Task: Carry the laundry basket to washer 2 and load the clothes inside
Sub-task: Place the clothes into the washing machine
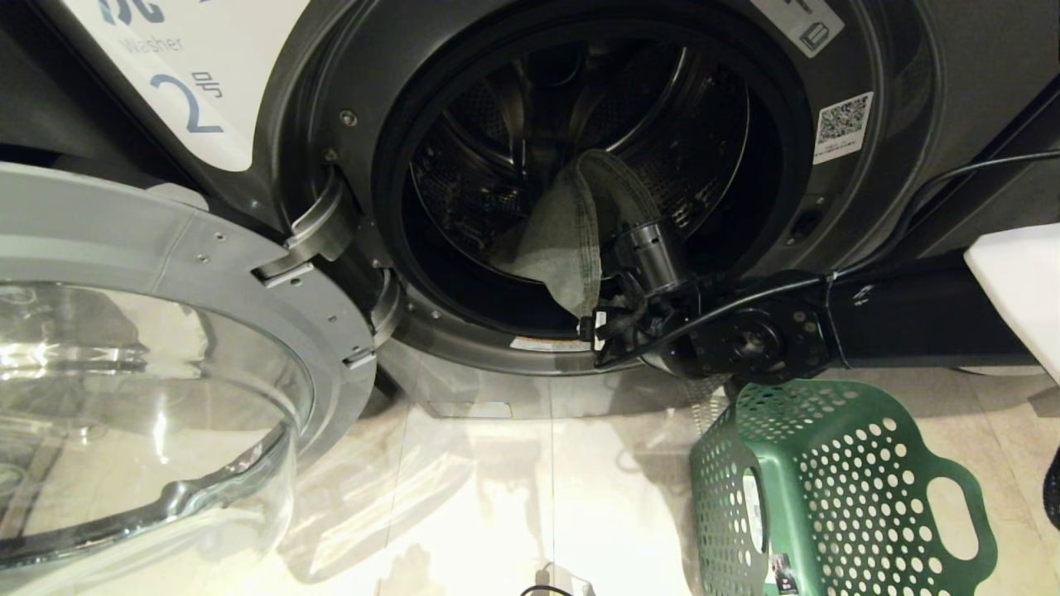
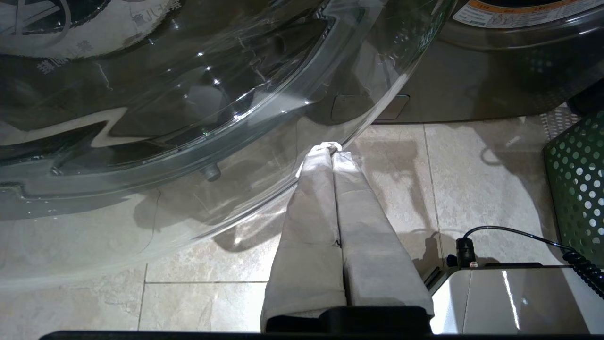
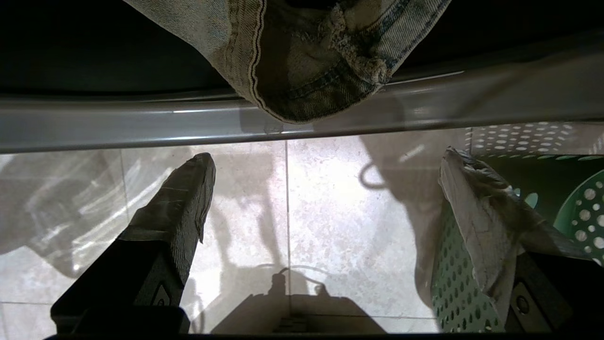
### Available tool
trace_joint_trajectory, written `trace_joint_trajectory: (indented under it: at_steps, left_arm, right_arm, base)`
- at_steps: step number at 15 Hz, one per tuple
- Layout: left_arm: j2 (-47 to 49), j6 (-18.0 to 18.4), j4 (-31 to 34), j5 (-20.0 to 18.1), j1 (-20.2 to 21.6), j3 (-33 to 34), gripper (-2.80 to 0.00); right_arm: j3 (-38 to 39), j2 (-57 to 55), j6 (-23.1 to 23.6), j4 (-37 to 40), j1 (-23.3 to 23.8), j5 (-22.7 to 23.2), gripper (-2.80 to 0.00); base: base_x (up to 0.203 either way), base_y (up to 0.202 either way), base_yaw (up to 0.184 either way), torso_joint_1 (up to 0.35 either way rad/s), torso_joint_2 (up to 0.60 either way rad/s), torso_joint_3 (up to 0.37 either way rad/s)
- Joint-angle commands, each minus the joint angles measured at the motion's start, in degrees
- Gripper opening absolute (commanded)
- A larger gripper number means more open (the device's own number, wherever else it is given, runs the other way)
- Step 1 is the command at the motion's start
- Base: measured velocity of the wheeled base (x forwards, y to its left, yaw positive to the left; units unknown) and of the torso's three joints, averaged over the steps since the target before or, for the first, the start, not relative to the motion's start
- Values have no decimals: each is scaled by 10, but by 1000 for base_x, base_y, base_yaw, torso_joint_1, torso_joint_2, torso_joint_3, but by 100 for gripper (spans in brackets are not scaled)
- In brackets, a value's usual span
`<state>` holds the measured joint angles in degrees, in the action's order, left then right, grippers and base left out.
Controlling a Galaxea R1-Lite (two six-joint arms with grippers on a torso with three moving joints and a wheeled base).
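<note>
While the washer's round opening (image 1: 580, 190) stands uncovered, a pale denim garment (image 1: 571, 240) hangs from inside the dark drum over the lower lip of that opening, its hem drooping past the grey rim in the right wrist view. How much more of the garment lies deeper in the drum cannot be made out. The right gripper (image 3: 325, 189) sits just below and in front of that lip, its two taped fingers (image 3: 179, 203) spread wide with nothing between them; in the head view the arm reaches across to the opening and its wrist hides the fingertips. The left gripper (image 2: 332, 156) hangs low beside the washer's swung-out glass door (image 1: 149, 397), its fingers pressed together and empty. The door is cut off at the frame's edge. A green perforated laundry basket (image 1: 836, 488) stands on the floor just below and to the right of the opening, its inside mostly hidden. The floor (image 1: 497, 497) before the washer is glossy beige tile that mirrors the machine. A label reading "Washer 2" (image 1: 182, 91) sits up and to the left of the opening.
</note>
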<state>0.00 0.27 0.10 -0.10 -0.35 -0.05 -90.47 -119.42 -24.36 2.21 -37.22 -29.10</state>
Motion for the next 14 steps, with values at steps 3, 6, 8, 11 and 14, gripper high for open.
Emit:
trace_joint_trajectory:
  at_steps: [3,6,8,11,14]
  left_arm:
    - [1,0,0,0,0,0,-280]
    - [1,0,0,0,0,0,-280]
    - [1,0,0,0,0,0,-280]
    - [1,0,0,0,0,0,-280]
    - [1,0,0,0,0,0,-280]
  right_arm:
    - [-58,-52,17,0,9,9,0]
    - [-116,-94,51,0,22,25,0]
    - [-123,-102,114,-1,36,23,0]
    - [-166,-123,144,-1,45,20,0]
    - [-219,-139,182,-19,45,-14,0]
  base:
    - [0,0,0,0,0,0]
    - [0,0,0,0,0,0]
    - [0,0,0,0,0,0]
    - [0,0,0,0,0,0]
    - [0,0,0,0,0,0]
